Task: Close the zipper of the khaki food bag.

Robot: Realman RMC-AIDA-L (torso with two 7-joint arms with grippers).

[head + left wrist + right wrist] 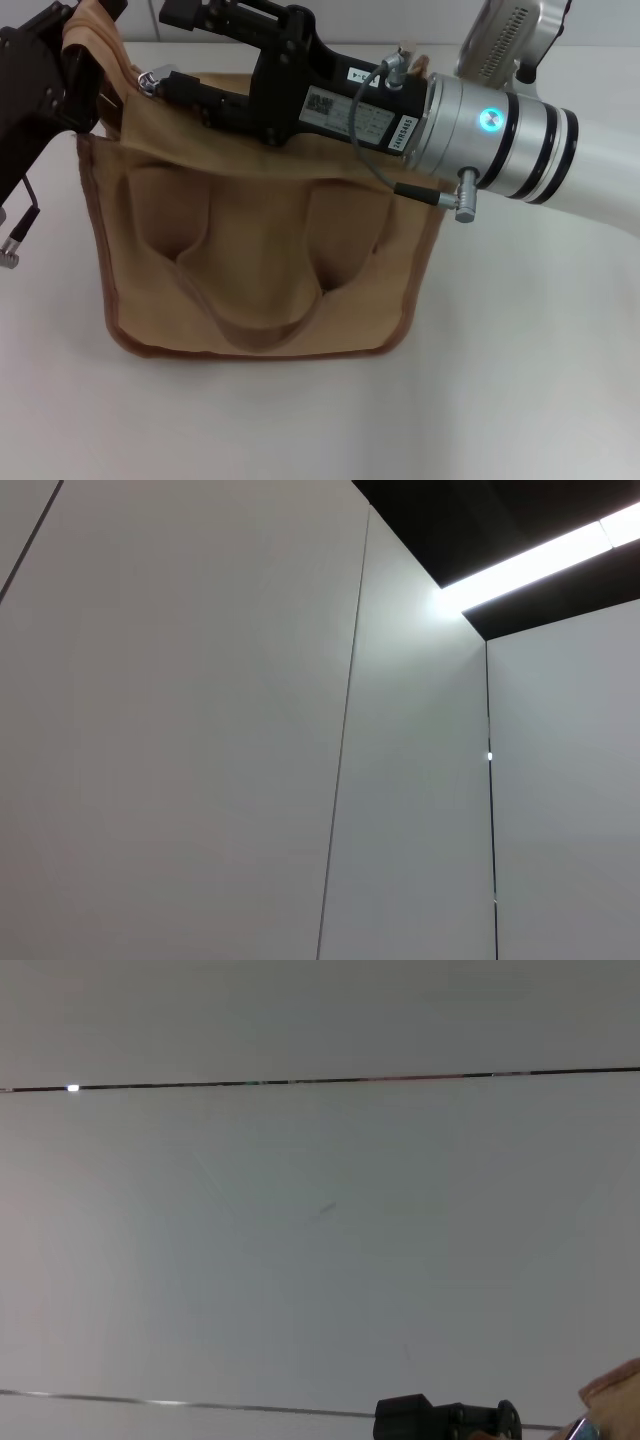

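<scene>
The khaki food bag (260, 260) stands on the white table, its flat handle (255, 325) hanging down the front. My right gripper (165, 82) reaches from the right across the bag's top to its far left end. It is open at the zipper's silver pull tab (148, 80). The right arm hides the zipper line. My left gripper (75, 45) is at the bag's upper left corner, shut on a fold of the bag's fabric (100, 35). The right wrist view shows only a tan corner of the bag (615, 1395) and a black part (445, 1422). The left wrist view shows wall, dark ceiling and a lit lamp.
The white table (500, 400) spreads in front of the bag and to its right. A cable with a metal plug (12, 245) hangs from my left arm at the left edge. Both wrist views face grey wall panels (200, 730).
</scene>
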